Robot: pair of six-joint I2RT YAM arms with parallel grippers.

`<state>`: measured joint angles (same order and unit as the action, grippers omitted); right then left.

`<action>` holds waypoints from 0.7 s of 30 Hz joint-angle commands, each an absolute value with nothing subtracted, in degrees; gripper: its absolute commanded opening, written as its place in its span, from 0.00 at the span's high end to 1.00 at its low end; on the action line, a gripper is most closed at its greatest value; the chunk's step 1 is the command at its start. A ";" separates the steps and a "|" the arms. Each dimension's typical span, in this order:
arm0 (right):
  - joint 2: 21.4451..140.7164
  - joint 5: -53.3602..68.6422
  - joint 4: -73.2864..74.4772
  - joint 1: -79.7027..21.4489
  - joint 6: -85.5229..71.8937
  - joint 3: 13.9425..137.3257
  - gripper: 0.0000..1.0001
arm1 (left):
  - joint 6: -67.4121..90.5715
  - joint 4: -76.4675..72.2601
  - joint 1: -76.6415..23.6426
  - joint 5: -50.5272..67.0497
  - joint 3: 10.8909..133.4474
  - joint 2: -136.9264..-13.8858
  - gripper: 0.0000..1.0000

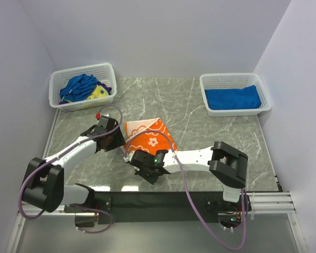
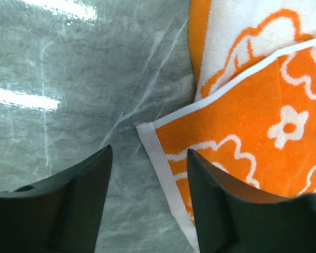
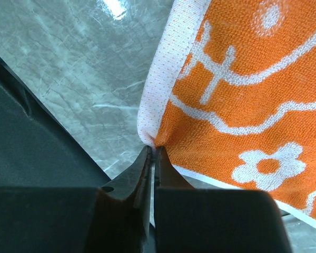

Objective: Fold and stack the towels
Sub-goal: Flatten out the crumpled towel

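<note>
The orange towel (image 1: 150, 138), patterned with white flower outlines, lies mid-bench on the grey marbled bench (image 1: 200, 126), one layer lapped over another so that its pale reverse shows. The right end effector (image 3: 152, 152) is pinched tight on the white-hemmed corner nearest the bench's front edge. The left end effector (image 2: 150, 153) stands with its jaws apart over the corner that points to the bench's left side, one finger above the cloth, the other above bare stone, gripping nothing.

The cloth looks light, thin and limp. It should drape from any held point, and a single corner lifted alone would probably let the rest sag and twist. The stitched hem looks like the firmest place to hold. A second grip on the left corner, matching the right one, would keep an edge taut for a clean fold. The terry pile should not slip readily between the pads.

At the bench's far left corner a white mesh basket (image 1: 81, 68) holds rumpled blue towels (image 1: 79, 85) and a yellow towel (image 1: 97, 94). At the far right corner a second basket (image 1: 229, 76) holds a folded blue towel (image 1: 233, 98).
</note>
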<state>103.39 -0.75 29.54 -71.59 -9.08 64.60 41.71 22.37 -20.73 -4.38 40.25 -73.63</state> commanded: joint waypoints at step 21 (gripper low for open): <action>99.85 -0.26 24.96 -71.01 -9.23 60.12 1.00 | 43.77 17.66 -25.66 -11.51 41.83 -90.35 0.57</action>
